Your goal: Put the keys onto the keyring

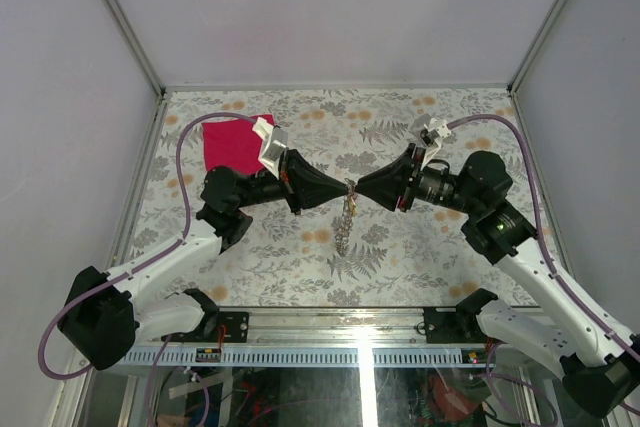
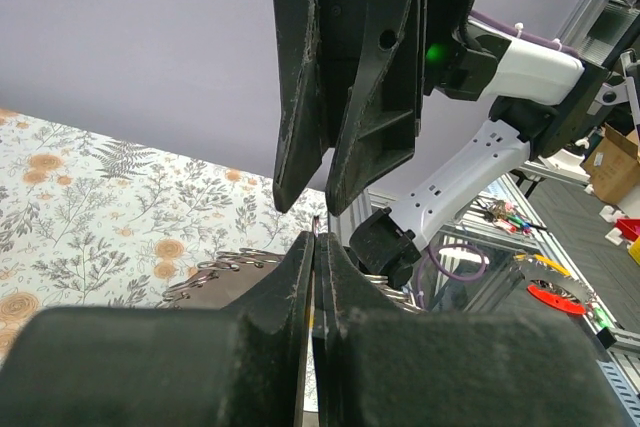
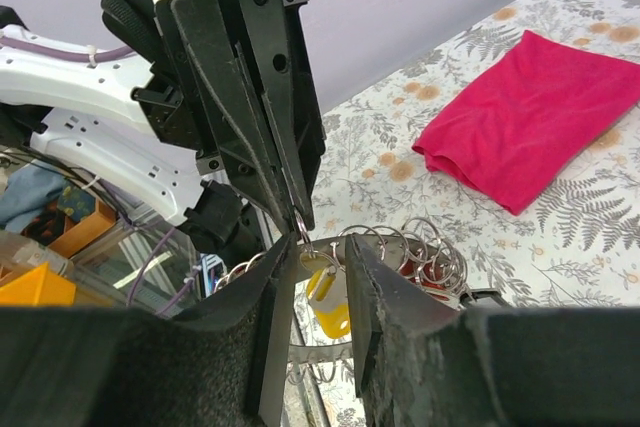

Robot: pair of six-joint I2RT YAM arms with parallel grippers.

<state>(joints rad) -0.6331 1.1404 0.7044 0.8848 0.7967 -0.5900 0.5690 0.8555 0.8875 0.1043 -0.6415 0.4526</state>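
Pink-red cloth (image 1: 235, 144) at far left; both arms meet tip to tip over the middle of the floral counter (image 1: 430, 257).
Your left gripper (image 2: 315, 247) has its fingers pressed together, pinching the keyring (image 1: 345, 219), whose rings trail from the meeting point toward the near edge. On your right gripper (image 3: 318, 272) the fingers are slightly spread around a yellow-headed key (image 3: 327, 297); cannot tell if they grip it.

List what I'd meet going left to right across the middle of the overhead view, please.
Pink-red cloth → left gripper → keyring, with keys dangling below it → right gripper.
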